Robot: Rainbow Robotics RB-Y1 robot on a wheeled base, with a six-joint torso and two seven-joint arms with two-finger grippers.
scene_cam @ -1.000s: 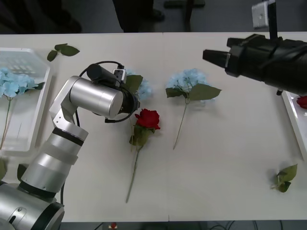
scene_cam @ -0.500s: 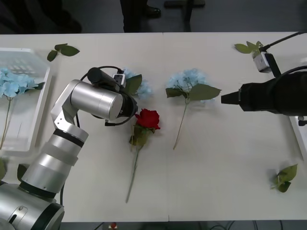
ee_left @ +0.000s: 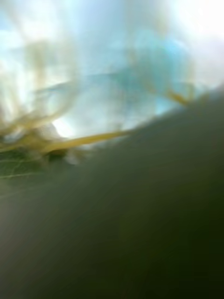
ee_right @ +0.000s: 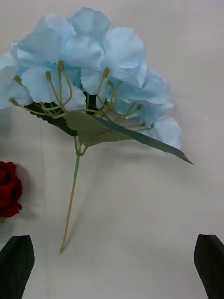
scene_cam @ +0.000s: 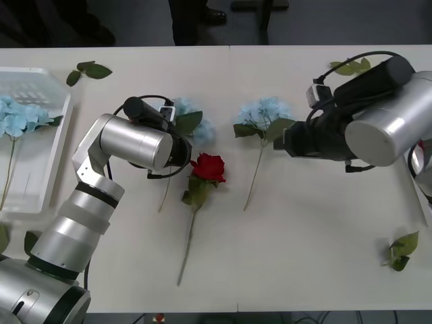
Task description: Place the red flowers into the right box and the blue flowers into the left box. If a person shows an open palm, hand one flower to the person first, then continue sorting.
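The right gripper, jaws apart, hovers right of centre in the front view, facing a blue hydrangea on the table. It seems to be lining up a pick; next it should descend onto the stem. The left gripper is pressed into another blue hydrangea, probably closing on it, though I cannot tell. Half a second ago the right arm sat farther right. A red rose lies centre; the left box upper left.

a lab or office: long white table, dark carpeted floor behind.
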